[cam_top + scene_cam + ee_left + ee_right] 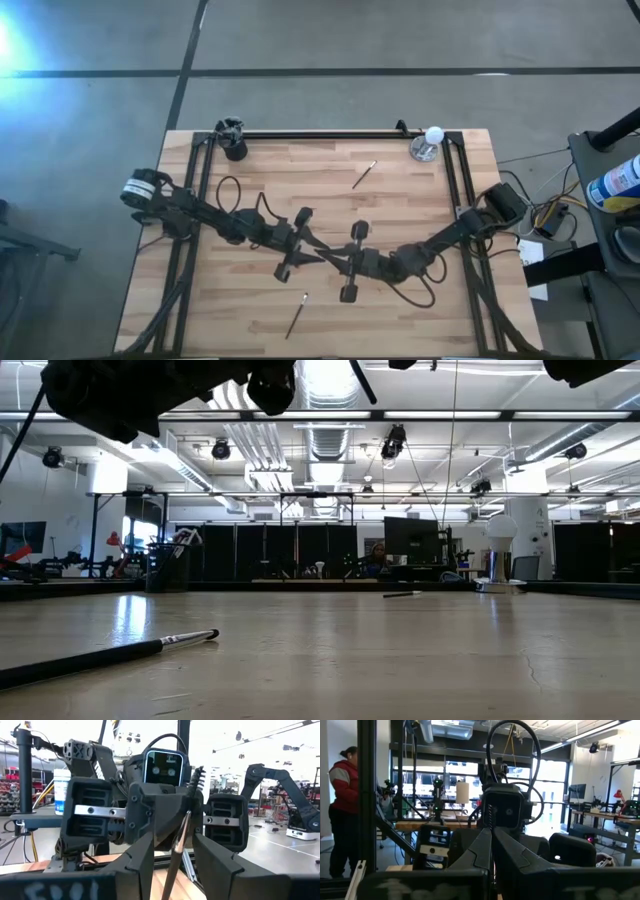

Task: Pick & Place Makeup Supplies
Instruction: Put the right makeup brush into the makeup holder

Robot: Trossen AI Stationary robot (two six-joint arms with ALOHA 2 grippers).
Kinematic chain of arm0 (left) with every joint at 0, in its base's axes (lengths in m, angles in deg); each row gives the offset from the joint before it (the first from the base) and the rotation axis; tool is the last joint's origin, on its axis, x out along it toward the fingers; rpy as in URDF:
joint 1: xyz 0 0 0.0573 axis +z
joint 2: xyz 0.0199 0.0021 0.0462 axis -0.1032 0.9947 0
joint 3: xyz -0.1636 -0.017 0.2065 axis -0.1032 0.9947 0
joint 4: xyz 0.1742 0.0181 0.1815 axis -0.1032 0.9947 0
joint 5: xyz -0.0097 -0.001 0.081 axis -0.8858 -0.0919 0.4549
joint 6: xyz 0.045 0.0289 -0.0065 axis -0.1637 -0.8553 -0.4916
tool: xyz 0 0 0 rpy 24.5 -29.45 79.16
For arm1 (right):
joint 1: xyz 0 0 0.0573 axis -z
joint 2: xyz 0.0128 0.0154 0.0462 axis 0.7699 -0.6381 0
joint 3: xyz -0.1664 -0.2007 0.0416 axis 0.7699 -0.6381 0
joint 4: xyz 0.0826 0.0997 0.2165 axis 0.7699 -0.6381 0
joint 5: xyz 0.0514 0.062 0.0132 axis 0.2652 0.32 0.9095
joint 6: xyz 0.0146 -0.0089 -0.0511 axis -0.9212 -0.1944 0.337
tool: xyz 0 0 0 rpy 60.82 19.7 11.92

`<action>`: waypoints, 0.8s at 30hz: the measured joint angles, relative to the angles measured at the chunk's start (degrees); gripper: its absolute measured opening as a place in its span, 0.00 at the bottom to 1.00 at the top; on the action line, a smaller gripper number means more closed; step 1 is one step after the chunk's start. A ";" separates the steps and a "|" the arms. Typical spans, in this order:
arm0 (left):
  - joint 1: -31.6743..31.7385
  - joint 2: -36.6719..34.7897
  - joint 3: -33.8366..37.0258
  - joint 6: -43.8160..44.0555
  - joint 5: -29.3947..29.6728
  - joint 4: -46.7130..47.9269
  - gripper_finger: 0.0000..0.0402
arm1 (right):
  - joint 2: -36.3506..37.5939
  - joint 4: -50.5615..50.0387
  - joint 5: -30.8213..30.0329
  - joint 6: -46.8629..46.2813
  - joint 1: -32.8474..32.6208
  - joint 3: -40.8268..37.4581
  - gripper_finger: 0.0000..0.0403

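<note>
i've got both dark arms meeting over the middle of the light wooden slat table (400, 200), mid handover by the look of it. right gripper (330, 262) is clamped shut on a thin dark-handled makeup brush with a spiral tip (183, 827), holding it roughly upright in the left wrist view. left gripper (318, 250) stands open with the brush shaft between its fingers (140, 862), not pinching yet as far as i can tell.

2 more thin dark brushes lie loose: one on the far side (364, 174), one on the near side (296, 314). small black cup (233, 142) sits at the far left corner, probably the drop spot.

to do this well: centre the shaft between the left pads, close fully, only then release right. releasing early risks dropping the brush.
</note>
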 joint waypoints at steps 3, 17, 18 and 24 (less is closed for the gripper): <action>0.00 0.00 -0.88 -0.80 -0.04 2.42 0.31 | 0.00 0.02 0.00 -0.04 0.04 0.02 0.02; 0.50 -4.48 -0.28 -2.93 10.41 10.44 0.03 | 0.27 -0.73 -9.32 3.79 -0.37 -0.36 0.08; 0.63 -5.84 0.20 -3.19 12.07 12.20 0.03 | 0.36 -0.95 -10.58 4.18 -0.62 -0.51 0.09; 3.90 -13.57 1.95 -2.81 17.16 24.53 0.03 | 1.54 -2.03 -11.35 5.73 -0.85 -2.99 0.17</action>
